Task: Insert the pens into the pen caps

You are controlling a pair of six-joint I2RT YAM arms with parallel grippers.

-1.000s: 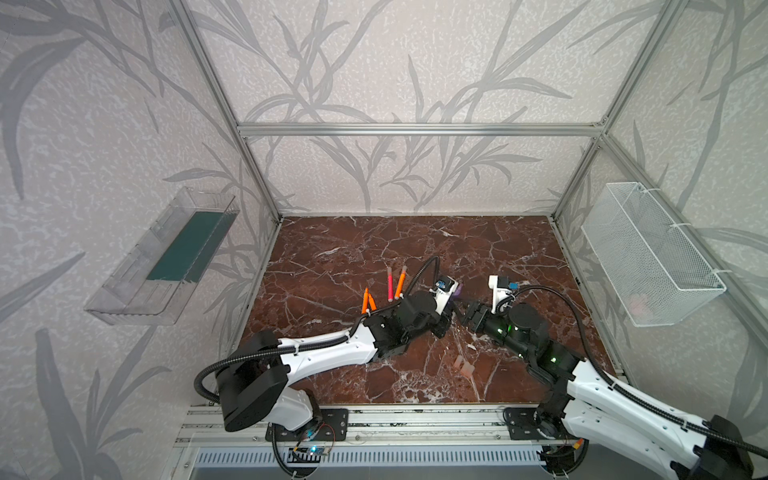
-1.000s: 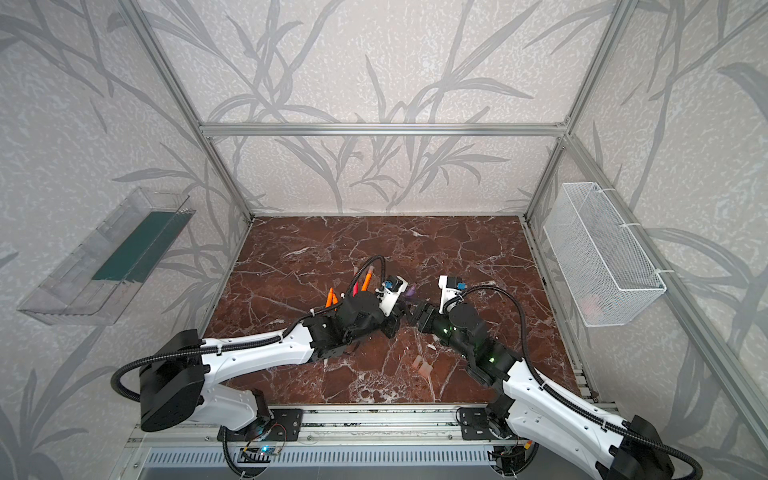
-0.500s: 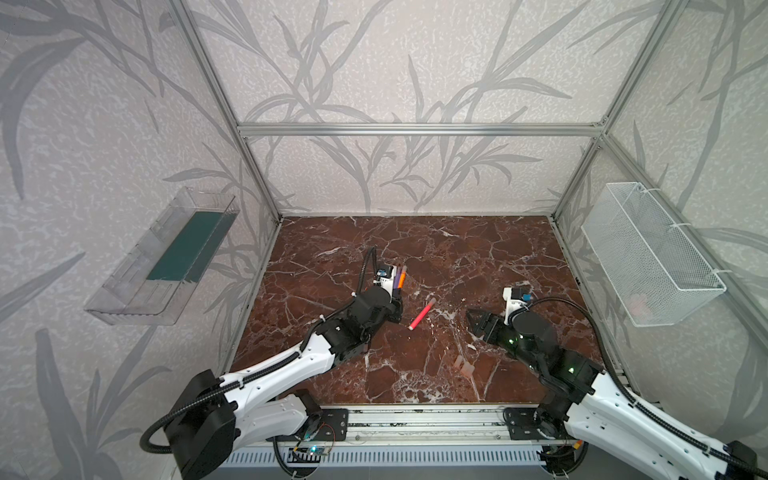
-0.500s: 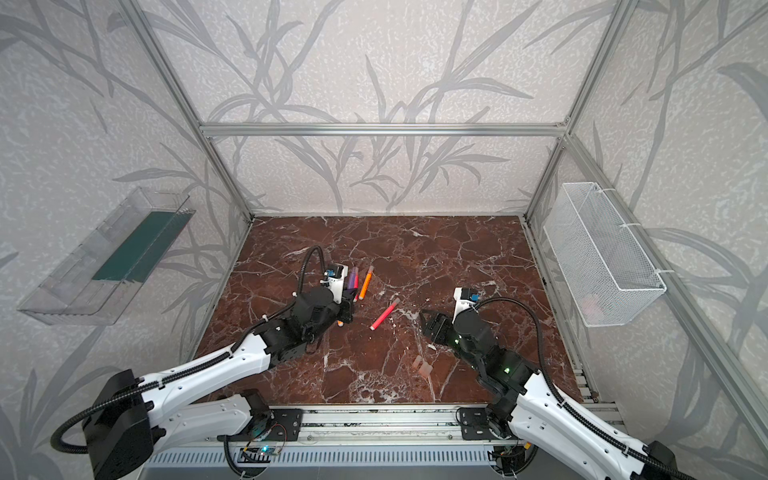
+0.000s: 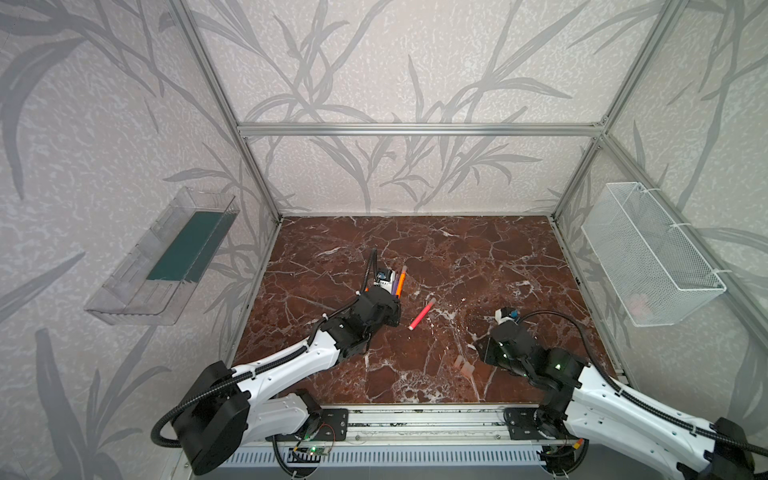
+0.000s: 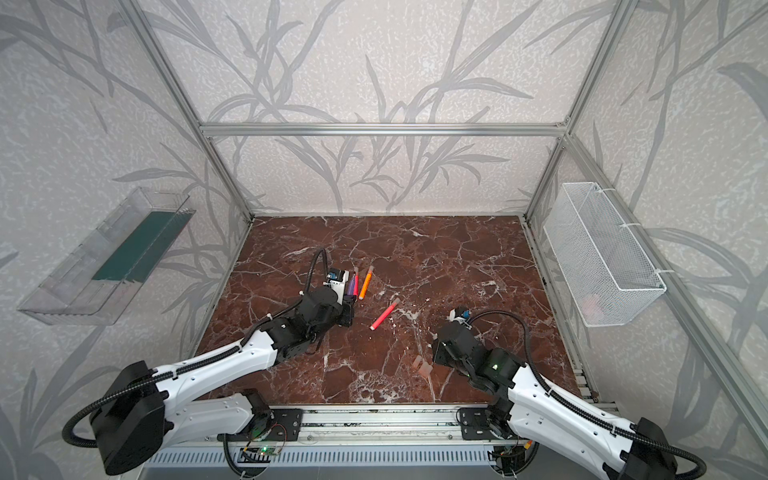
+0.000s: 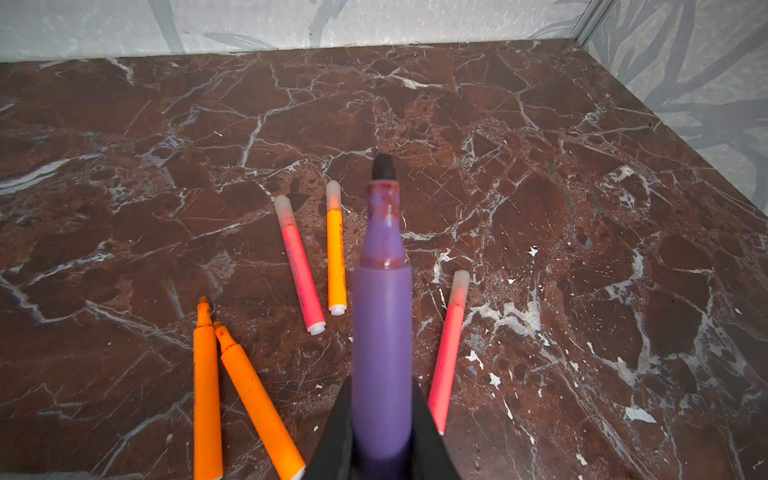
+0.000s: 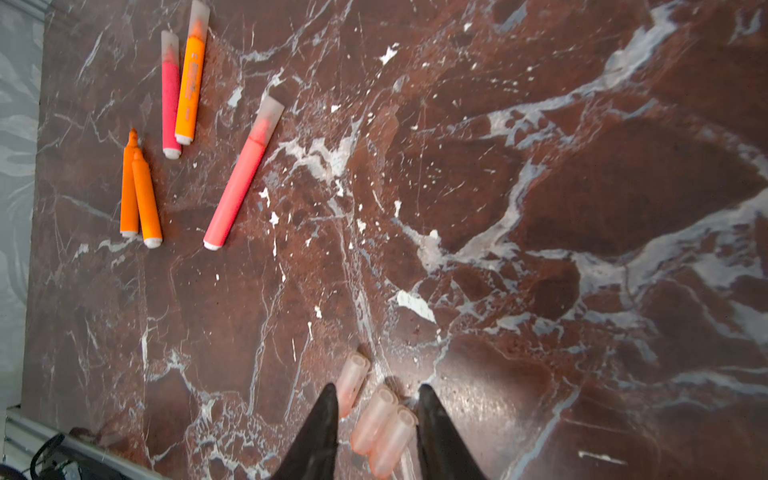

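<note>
L gripper (image 7: 381, 392) is clenching purple pen (image 7: 382, 299), bare tip pointing out over table (image 7: 540, 145). R gripper (image 8: 376, 399) is hovering above two caps (image 8: 384, 424) near table front, jaws apart, third cap (image 8: 352, 384) beside them; it's not pinching them. Three capped pens (image 7: 334, 249) & two bare orange pens (image 7: 208, 374) are lying flat near L gripper, well apart from caps.

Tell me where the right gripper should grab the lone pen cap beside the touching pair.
Best pinch the lone pen cap across its closed half, from above: it lies flat on the marble tabletop, and that leaves its open mouth free. The right gripper is still above the pair, so shift sideways first.
</note>
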